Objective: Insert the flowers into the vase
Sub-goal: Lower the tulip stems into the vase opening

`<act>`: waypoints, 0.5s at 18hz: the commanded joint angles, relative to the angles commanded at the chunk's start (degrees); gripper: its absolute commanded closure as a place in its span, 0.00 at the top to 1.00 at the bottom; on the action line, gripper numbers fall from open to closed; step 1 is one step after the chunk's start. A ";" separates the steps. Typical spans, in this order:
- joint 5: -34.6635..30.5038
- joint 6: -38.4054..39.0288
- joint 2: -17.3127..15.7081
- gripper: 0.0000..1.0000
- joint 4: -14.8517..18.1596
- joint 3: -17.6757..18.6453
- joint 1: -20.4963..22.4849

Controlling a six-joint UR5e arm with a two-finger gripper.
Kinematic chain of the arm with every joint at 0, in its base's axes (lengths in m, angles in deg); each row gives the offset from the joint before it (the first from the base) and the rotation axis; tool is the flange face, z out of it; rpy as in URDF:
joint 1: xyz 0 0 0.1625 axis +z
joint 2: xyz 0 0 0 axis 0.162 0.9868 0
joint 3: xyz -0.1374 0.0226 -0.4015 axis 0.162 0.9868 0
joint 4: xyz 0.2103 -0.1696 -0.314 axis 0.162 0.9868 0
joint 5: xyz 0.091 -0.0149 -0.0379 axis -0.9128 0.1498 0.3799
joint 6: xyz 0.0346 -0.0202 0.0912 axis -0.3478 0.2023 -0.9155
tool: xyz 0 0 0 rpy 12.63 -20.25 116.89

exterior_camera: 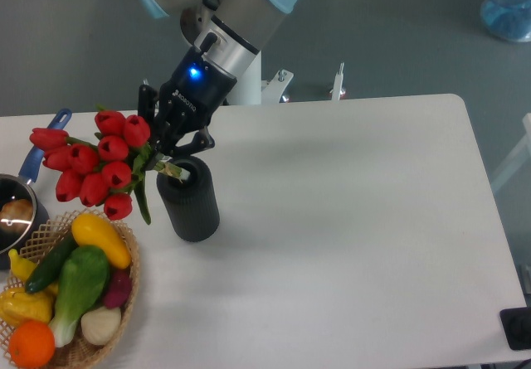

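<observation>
The red tulips (93, 163) with green stems lean out to the left, their stem ends at the mouth of the dark ribbed vase (189, 201), which stands upright on the white table. My gripper (168, 155) sits just above the vase's rim and is shut on the tulip stems. The flower heads hang over the basket and the pan. How deep the stems reach into the vase is hidden by the fingers and the rim.
A wicker basket (124, 294) of vegetables stands at the front left, close to the vase. A blue-handled saucepan (18, 207) lies at the left edge. The table's white top (357, 220) stretches to the right.
</observation>
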 joint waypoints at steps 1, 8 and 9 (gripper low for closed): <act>1.23 0.00 0.18 0.00 0.09 0.09 0.17; 3.61 -1.32 -0.26 0.00 0.17 3.86 1.84; 3.70 -1.50 -0.35 0.00 0.18 4.22 1.76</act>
